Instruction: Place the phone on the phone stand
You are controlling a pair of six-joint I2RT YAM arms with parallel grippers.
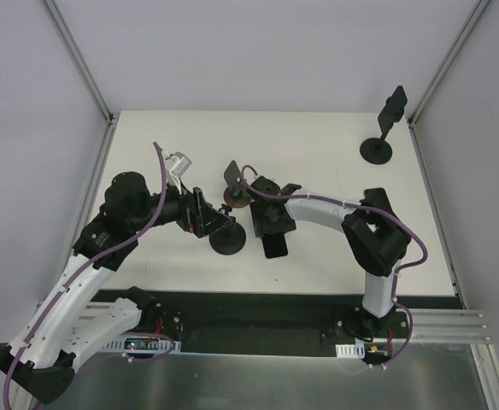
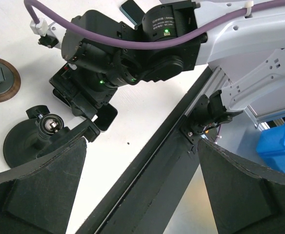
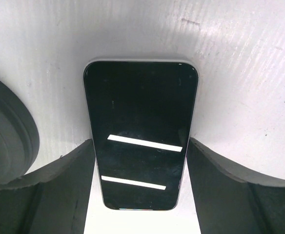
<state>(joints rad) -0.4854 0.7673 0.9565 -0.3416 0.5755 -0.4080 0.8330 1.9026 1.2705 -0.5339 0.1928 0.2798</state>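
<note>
Black phone (image 3: 140, 122): glossy, rounded corners, flat on the white table (image 3: 240, 53), midway toward its near edge.
Right gripper (image 3: 140, 161): we see jaws clasping its long sides.
Left gripper (image 2: 142, 146): jaws wide, empty.

Lighting's bright and even from overhead, so the white tabletop (image 3: 240, 63) nearly washes out ahead of my right hand (image 3: 140, 146). The phone (image 3: 140, 97) between my fingers mirrors two glare strips. Shadows are soft, and my fingers look slightly blurry up close.
</note>
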